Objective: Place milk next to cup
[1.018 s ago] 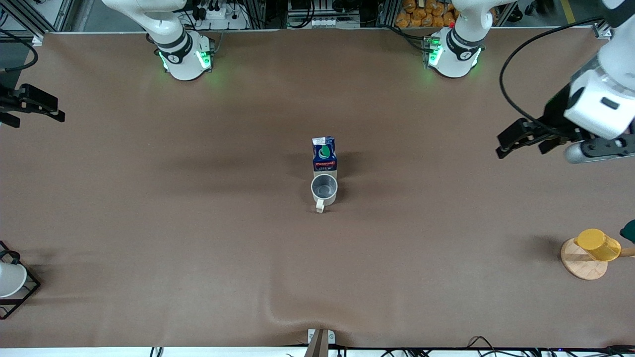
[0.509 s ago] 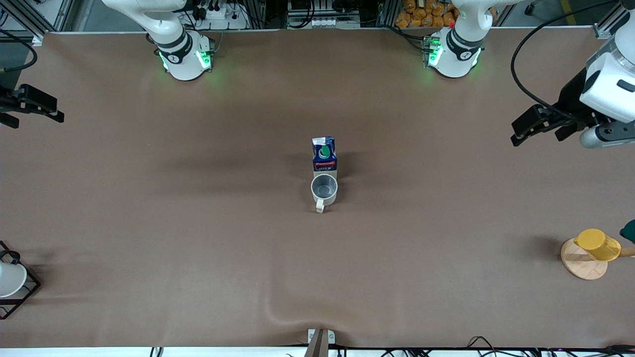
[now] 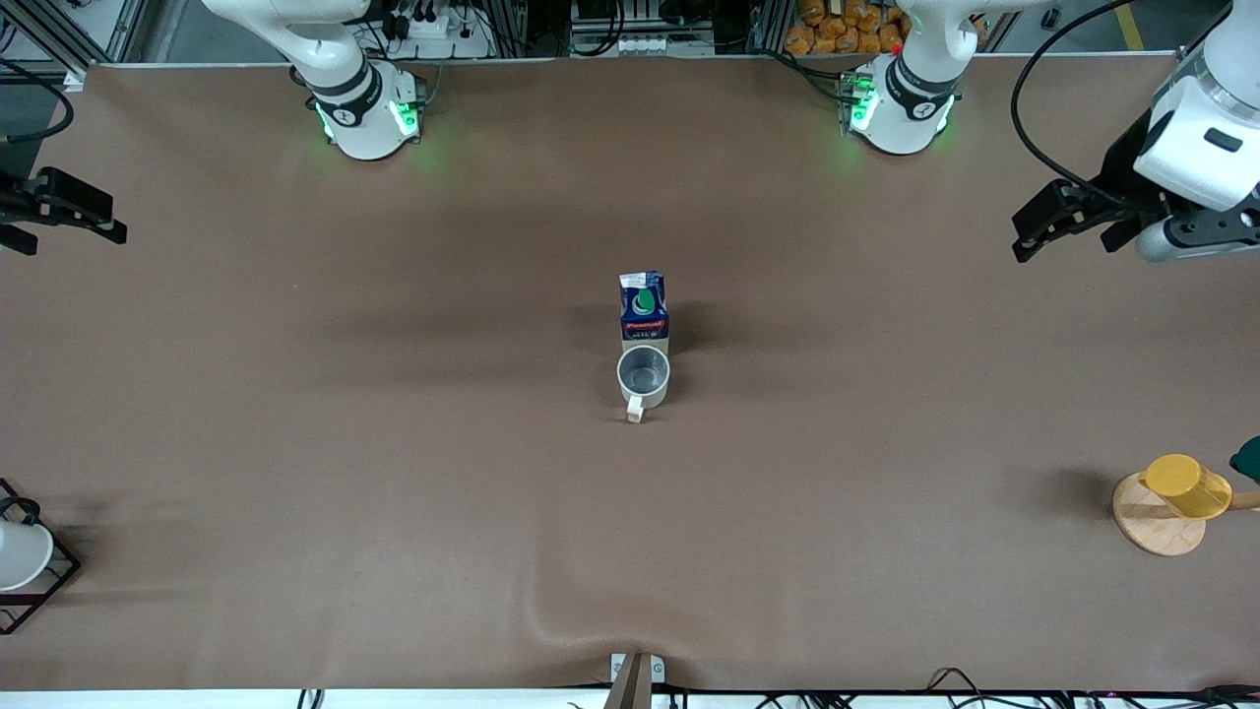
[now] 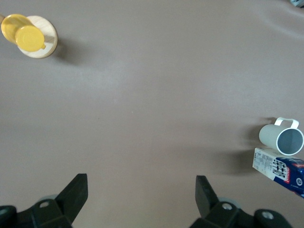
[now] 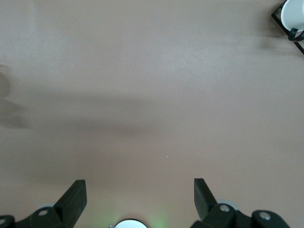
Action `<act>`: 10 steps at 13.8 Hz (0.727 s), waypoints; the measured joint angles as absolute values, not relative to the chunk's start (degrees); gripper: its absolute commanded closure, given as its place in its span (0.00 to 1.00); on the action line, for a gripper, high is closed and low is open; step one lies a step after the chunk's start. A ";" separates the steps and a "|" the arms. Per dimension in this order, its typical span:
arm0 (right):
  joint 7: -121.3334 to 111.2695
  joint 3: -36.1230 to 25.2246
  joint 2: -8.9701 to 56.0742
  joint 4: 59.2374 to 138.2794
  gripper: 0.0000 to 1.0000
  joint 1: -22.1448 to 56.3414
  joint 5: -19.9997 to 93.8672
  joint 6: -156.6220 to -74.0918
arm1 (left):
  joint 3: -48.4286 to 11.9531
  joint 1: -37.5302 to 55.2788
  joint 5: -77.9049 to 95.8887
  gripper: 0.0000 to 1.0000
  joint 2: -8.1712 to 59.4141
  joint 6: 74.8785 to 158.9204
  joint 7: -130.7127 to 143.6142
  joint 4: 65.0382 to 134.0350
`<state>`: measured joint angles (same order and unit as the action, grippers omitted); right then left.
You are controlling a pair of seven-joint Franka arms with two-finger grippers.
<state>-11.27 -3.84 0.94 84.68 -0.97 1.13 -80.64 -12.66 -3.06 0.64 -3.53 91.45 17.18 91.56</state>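
The milk [image 3: 644, 307], a dark-blue carton with a green cap, stands upright mid-table. Right beside it, a little nearer to the front camera, stands the cup [image 3: 643, 377], a cream mug with its handle toward that camera. I cannot tell whether they touch. The left wrist view shows the milk [image 4: 284, 171] and the cup [image 4: 281, 137] side by side. My left gripper [image 3: 1065, 241] hangs open and empty over the left arm's end of the table, well away from both; its fingers [image 4: 76, 190] frame bare cloth. My right gripper [image 3: 79, 238] waits open at the right arm's end.
A yellow cup [image 3: 1186, 484] hangs on a round wooden stand [image 3: 1157, 527] near the left arm's end, with a dark-green thing [image 3: 1248, 458] beside it. A white cup [image 3: 18, 551] sits in a black wire rack [image 3: 49, 581] at the right arm's end. The brown cloth wrinkles near the front edge.
My left gripper has drawn back toward its own end of the table, farther from the milk and the cup. The right arm, the milk and the cup have not moved.
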 measured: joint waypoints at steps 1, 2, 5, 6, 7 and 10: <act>-11.27 -3.84 0.94 84.68 0.00 -0.97 1.13 -80.65 | -12.59 -3.05 0.64 0.00 -4.62 91.86 17.16 93.05; -11.26 -3.84 0.94 84.68 0.00 -0.97 1.13 -80.65 | -12.22 -2.87 0.64 0.00 -5.53 92.20 17.09 94.15; -11.27 -3.84 0.94 84.68 0.00 -0.97 1.13 -80.65 | -6.57 0.28 0.64 0.00 -6.85 92.63 11.81 94.84; -11.27 -3.83 0.94 84.68 0.00 -0.96 1.13 -80.65 | -5.26 0.62 0.64 0.00 -6.93 92.69 10.00 94.84; -11.27 -3.83 0.94 84.68 0.00 -0.96 1.13 -80.65 | -4.74 0.65 0.64 0.00 -6.93 92.82 9.18 94.81; -11.27 -3.83 0.94 84.69 0.00 -0.96 1.13 -80.65 | -4.71 1.36 0.64 0.00 -6.93 92.62 9.10 94.20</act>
<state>-11.27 -3.83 0.94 84.69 -0.96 1.13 -80.65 -4.71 1.36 0.64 -6.93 92.62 9.10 94.20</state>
